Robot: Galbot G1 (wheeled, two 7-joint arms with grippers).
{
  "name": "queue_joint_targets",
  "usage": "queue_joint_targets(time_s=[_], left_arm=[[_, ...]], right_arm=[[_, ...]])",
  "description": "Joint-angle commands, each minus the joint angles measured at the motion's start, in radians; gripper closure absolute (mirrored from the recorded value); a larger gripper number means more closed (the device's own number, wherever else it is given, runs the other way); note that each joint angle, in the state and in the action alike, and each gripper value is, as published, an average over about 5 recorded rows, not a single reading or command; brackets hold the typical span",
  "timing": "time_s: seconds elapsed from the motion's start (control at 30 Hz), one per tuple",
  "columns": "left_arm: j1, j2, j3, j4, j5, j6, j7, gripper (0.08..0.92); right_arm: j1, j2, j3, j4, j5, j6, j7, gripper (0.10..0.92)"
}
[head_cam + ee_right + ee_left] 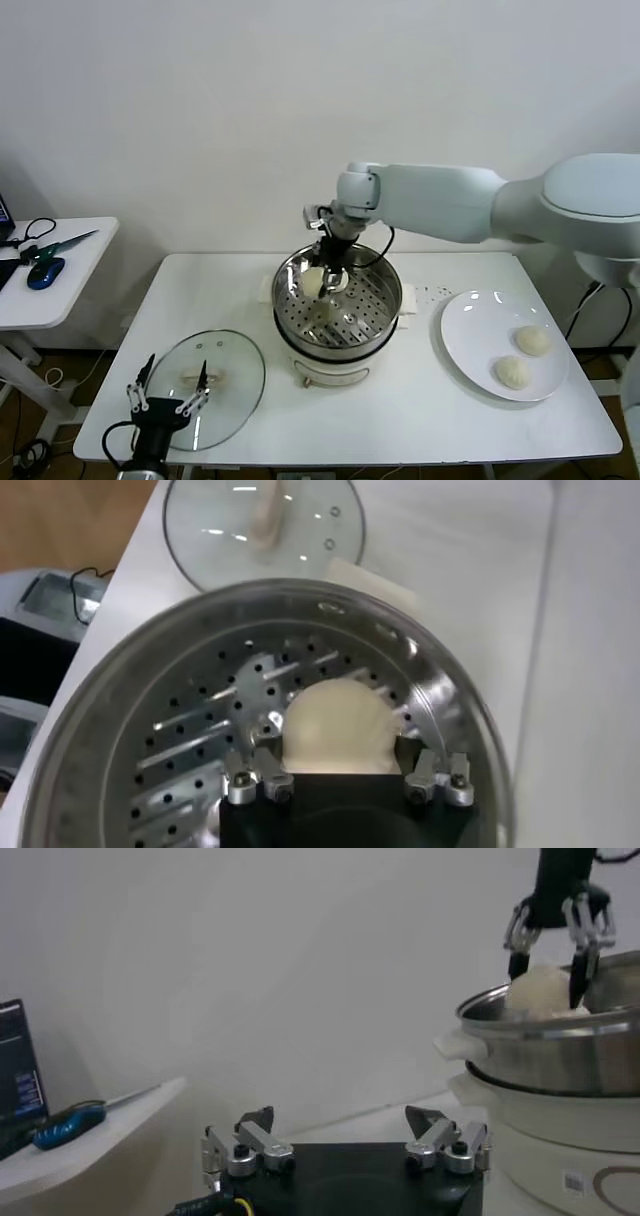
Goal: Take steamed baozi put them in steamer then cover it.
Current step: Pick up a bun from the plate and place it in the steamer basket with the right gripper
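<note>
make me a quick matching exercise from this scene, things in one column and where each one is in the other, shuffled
Things:
1. glass lid
2. white plate
3. right tool
4. left tool

Places:
A. in the steamer, around a baozi
B. flat on the table, left of the steamer
C. near the table's front edge, by the lid, open
D. right of the steamer, holding two baozi

Pairs: 1-B, 2-D, 3-A, 4-C

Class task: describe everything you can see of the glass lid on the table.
The cover is a round clear glass lid with a thin metal rim and a pale bar handle on top. It lies flat on the white table, handle up, at the steamer's front left. The open left gripper hangs over its near edge.
</note>
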Motion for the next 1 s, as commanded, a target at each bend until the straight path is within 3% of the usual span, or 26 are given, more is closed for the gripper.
queue_joint_targets(time_s=[0.03, 0.33, 0.6, 1.0], left_arm=[[0.002, 0.005, -0.001, 0.001, 0.004, -0.002, 0.0, 0.177], [-0.003, 0.005, -0.004, 0.003, 0.004, 0.002, 0.0, 0.177], [-0.008, 0.004, 0.0, 0.002, 0.008, 0.006, 0.001, 0.177], [-0.023, 0.004, 0.01, -0.006, 0.033, 0.023, 0.003, 0.177]], right_arm=[[-0.075, 0.059, -0.016, -0.021, -0.002, -0.007, 0.023, 0.305], [-0.074, 0.05, -0.012, -0.015, -0.029, -0.005, 0.015, 0.285], [-0.025, 0.002, 0.019, 0.021, -0.041, -0.004, 0.001, 0.205], [0.12, -0.294, 0.071, 0.226, -0.099, 0.003, -0.062, 0.203]])
